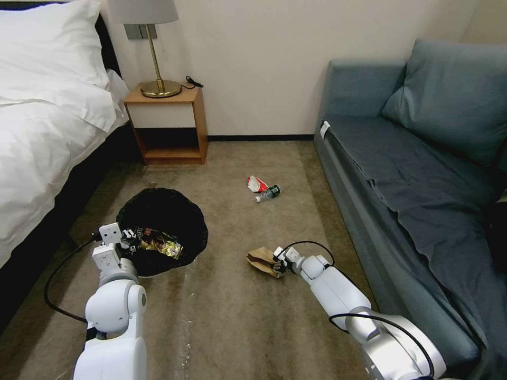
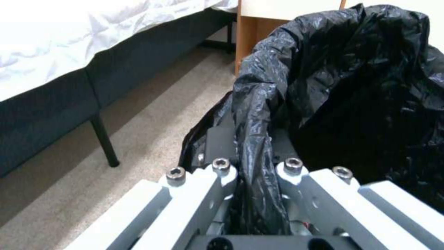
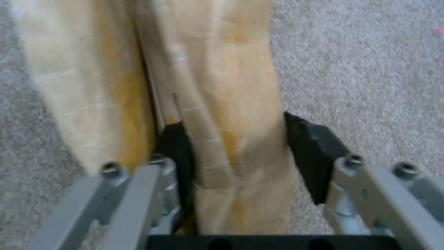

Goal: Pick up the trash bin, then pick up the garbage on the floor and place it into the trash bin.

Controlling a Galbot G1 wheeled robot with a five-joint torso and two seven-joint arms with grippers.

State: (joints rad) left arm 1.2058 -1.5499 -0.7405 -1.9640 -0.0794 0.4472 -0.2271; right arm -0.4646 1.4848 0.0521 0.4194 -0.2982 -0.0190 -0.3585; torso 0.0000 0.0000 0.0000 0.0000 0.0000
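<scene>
Both arms reach forward from the near edge of the head view. On the left, the left claw is clenched on the near rim of the bin, its fingers pinching a fold of the black liner; a yellow-and-dark wrapper already lies inside. To the right of the bin, the right claw sits low over the carpet with its pads either side of the brown paper bag, touching it but apparently not yet squeezed tight, so I judge it closing around the bag. To do this well, the claw should close firmly on the thick middle crease so the crumpled paper cannot slide out, then lift straight up before swinging left over the bin's mouth. Farther off, near the sofa, the red-and-white packet and the small bottle lie touching on the carpet, waiting.
</scene>
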